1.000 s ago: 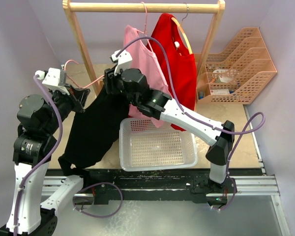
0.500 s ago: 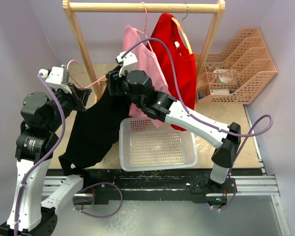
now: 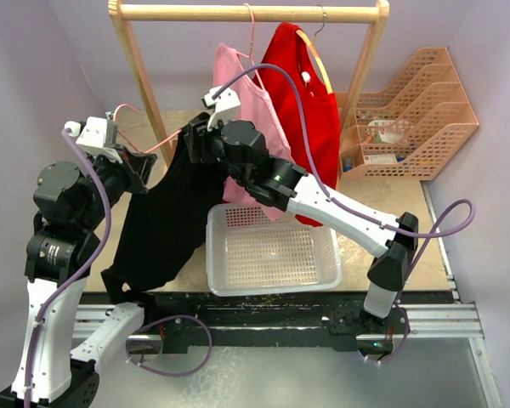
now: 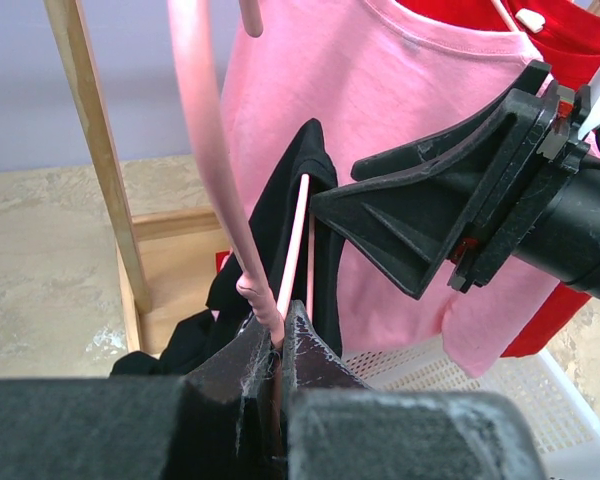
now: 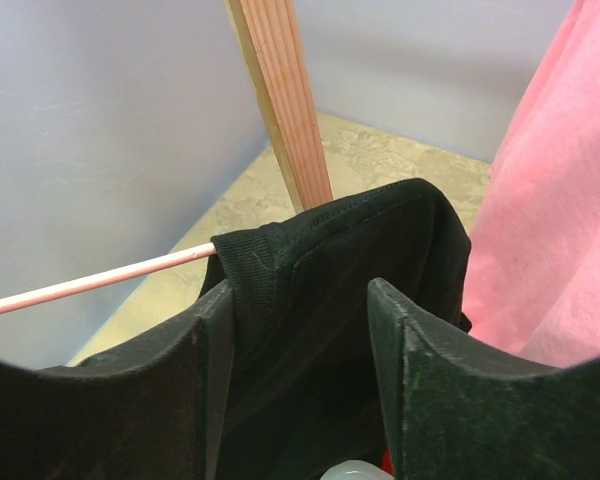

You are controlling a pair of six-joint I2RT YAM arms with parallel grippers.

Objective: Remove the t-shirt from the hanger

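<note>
A black t-shirt [image 3: 166,221] hangs on a thin pink hanger [image 3: 153,146] held off the rack at the left. My left gripper [image 3: 140,166] is shut on the hanger's neck, which shows in the left wrist view [image 4: 205,150] between the jaws [image 4: 277,335]. My right gripper [image 3: 189,140] is open, its fingers straddling the shirt's right shoulder [image 5: 340,260] without closing. The hanger's arm [image 5: 90,282] sticks out of the collar to the left. The right gripper [image 4: 430,220] also shows beside the shirt [image 4: 300,200] in the left wrist view.
A wooden rack [image 3: 246,13] holds a pink shirt [image 3: 255,110] and a red shirt [image 3: 310,110] just right of the black one. A white perforated basket [image 3: 272,251] sits below. A peach file tray [image 3: 408,119] stands at the right. The rack post [image 5: 280,100] is close behind.
My right gripper has moved slightly up and along the black shirt's shoulder. The left gripper keeps hold of the hanger and has barely shifted.
</note>
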